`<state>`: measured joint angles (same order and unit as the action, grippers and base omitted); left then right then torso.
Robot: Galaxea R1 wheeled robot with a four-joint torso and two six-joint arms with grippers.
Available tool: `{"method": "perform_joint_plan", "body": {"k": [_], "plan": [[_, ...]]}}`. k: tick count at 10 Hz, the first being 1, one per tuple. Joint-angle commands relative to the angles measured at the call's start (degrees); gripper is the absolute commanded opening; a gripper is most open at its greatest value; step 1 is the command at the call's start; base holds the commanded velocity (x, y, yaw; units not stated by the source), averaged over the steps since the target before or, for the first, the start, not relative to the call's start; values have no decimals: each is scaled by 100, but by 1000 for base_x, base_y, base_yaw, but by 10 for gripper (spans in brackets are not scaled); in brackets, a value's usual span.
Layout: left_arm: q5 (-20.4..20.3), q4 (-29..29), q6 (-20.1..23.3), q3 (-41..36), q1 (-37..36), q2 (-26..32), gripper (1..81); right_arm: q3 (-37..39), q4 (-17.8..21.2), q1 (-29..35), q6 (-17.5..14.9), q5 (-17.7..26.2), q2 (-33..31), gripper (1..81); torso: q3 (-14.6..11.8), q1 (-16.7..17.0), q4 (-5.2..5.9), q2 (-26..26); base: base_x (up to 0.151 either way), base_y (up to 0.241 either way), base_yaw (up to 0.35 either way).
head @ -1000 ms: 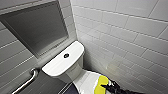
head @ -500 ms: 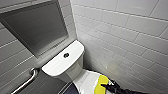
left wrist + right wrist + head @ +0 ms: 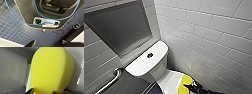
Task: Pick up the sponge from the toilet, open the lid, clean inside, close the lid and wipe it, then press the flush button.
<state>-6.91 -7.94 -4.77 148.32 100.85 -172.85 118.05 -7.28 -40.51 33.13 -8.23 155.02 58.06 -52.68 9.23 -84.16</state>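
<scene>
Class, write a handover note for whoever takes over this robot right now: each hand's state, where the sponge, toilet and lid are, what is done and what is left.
Right hand: shut on the sponge, which lies against the lid.
Left hand: open, empty, over the blue floor tiles.
The toilet stands in the tiled corner; its lid looks down.
Done: sponge grasped.
Left: the flush button at least; whether the inside has been cleaned cannot be told.
</scene>
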Motion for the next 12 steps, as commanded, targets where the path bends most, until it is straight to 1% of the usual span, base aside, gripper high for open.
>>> {"method": "perform_joint_plan", "body": {"k": [1,3,6,7,9,12], "plan": [[559,99,-7,-5,317,48,811,215,-212,372,9,383,409,811,0,0,0,0,0,0,0],[568,99,-7,-5,317,48,811,428,-379,328,9,375,542,811,-2,0,-2,0,0,0,0],[560,99,-7,-5,326,31,811,182,-441,345,0,322,410,811,0,0,-2,0,0,0,0],[559,99,-7,-5,317,31,811,138,-450,328,0,304,358,10,0,0,-2,0,0,0,0],[559,90,-7,-5,317,31,811,25,-450,328,0,270,244,10,0,0,-2,0,0,0,0],[524,82,2,-5,299,5,811,-468,-424,372,18,216,-170,10,0,0,-2,0,0,0,0]]}}
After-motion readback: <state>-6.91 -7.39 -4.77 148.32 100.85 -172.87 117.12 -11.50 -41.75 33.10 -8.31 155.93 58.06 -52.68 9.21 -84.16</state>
